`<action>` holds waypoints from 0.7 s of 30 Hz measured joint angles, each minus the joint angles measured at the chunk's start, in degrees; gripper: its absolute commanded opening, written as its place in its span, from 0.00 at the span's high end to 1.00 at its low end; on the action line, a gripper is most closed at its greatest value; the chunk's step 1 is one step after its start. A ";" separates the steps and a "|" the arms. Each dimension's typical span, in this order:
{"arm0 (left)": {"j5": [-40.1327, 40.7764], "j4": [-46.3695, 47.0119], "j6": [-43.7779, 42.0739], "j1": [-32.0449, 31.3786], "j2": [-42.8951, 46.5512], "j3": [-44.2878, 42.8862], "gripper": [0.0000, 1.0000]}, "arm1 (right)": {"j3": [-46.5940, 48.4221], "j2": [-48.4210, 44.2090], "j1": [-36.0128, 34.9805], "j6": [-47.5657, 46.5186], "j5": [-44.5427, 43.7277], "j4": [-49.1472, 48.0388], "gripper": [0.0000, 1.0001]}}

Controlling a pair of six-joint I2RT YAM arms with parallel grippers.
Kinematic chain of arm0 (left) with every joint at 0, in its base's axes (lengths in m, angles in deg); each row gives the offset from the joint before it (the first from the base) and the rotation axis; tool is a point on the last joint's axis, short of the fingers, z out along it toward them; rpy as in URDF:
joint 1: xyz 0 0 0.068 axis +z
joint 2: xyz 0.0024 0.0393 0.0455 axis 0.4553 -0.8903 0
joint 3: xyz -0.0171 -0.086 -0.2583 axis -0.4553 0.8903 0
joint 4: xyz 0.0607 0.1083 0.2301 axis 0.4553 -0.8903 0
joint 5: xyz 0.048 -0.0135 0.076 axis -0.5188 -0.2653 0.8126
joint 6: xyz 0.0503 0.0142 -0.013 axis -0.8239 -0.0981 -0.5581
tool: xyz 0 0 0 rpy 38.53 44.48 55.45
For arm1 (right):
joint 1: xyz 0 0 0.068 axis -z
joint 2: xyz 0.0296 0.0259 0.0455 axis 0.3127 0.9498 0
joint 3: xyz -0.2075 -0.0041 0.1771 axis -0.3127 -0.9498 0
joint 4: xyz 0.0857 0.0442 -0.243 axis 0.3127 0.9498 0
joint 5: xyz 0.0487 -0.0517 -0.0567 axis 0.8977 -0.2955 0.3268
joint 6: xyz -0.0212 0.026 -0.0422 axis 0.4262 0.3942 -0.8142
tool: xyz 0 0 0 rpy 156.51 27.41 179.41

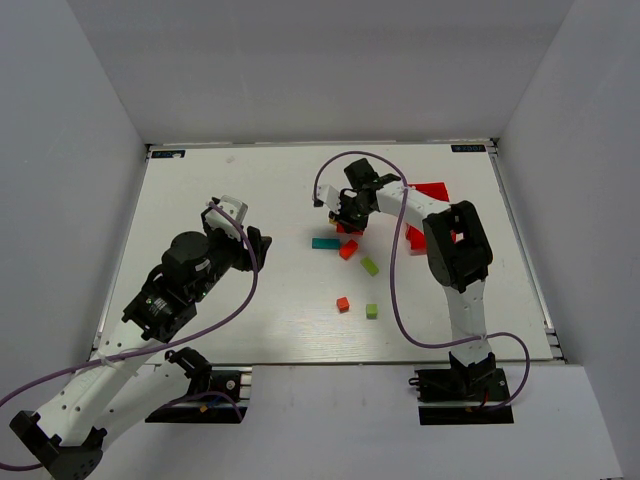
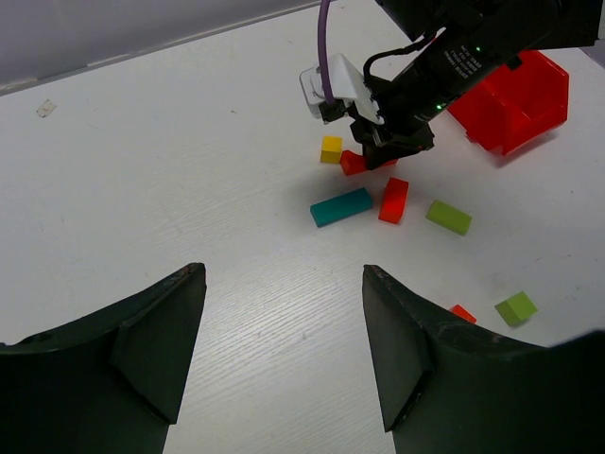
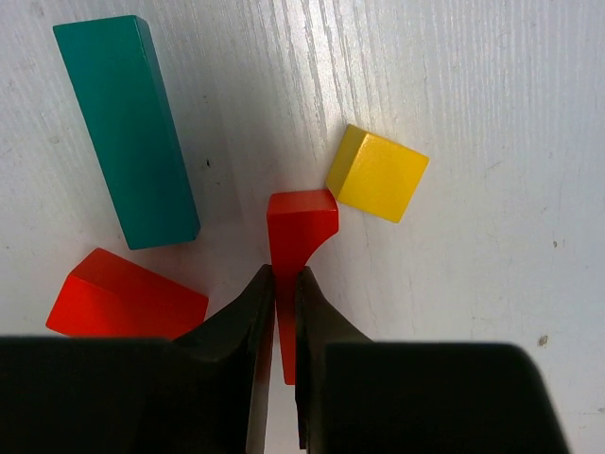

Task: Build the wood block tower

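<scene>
Right gripper [image 3: 285, 274] clenched on thin red piece [image 3: 301, 222]; yellow cube [image 3: 377, 173] just beside it; teal bar [image 3: 126, 132] and red bar [image 3: 123, 305] near, flat on table [image 1: 250, 320]; lime bar [image 1: 369, 266], lime cube [image 1: 372, 311], orange cube [image 1: 343, 304] lie apart, unstacked; left gripper [image 2: 284, 284] spread wide, holding nothing, well left.

Matt painted wood blocks [image 3: 123, 132], grained white table [image 3: 473, 95] — smooth plastic bin [image 2: 515, 99]
</scene>
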 measured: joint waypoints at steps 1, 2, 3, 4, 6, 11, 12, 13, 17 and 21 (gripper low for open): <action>-0.07 0.00 0.00 0.00 0.00 0.00 0.23 | 0.00 -0.04 0.00 0.00 0.00 0.00 1.00; -0.17 0.00 0.00 0.00 0.00 0.00 0.23 | 0.00 -0.04 0.00 0.00 0.02 0.04 1.00; -0.22 0.00 0.00 0.00 0.00 0.00 0.23 | -0.02 -0.09 0.00 0.00 0.07 0.04 1.00; -0.24 0.00 0.00 0.00 0.00 0.00 0.23 | -0.11 -0.17 0.00 0.00 0.09 0.11 1.00; -0.37 0.00 0.00 0.00 0.00 0.00 0.23 | -0.33 -0.42 0.00 -0.02 0.31 0.68 1.00; -0.63 0.00 0.00 0.00 0.00 0.00 0.23 | -0.52 -0.87 0.00 -0.04 0.13 1.73 1.00; -0.63 0.00 0.00 0.00 0.00 0.00 0.23 | -0.55 -0.94 0.00 -0.02 -0.02 1.73 1.00; -0.63 0.00 0.00 0.00 0.00 0.00 0.23 | -0.59 -1.03 0.00 -0.02 -0.17 1.70 1.00; -0.66 0.00 0.00 0.00 0.00 0.00 0.23 | -1.66 -2.10 0.00 0.07 -1.29 1.53 1.00; -0.66 0.00 0.00 0.00 0.00 0.00 0.23 | -2.49 -2.86 0.02 0.09 -2.60 1.44 1.00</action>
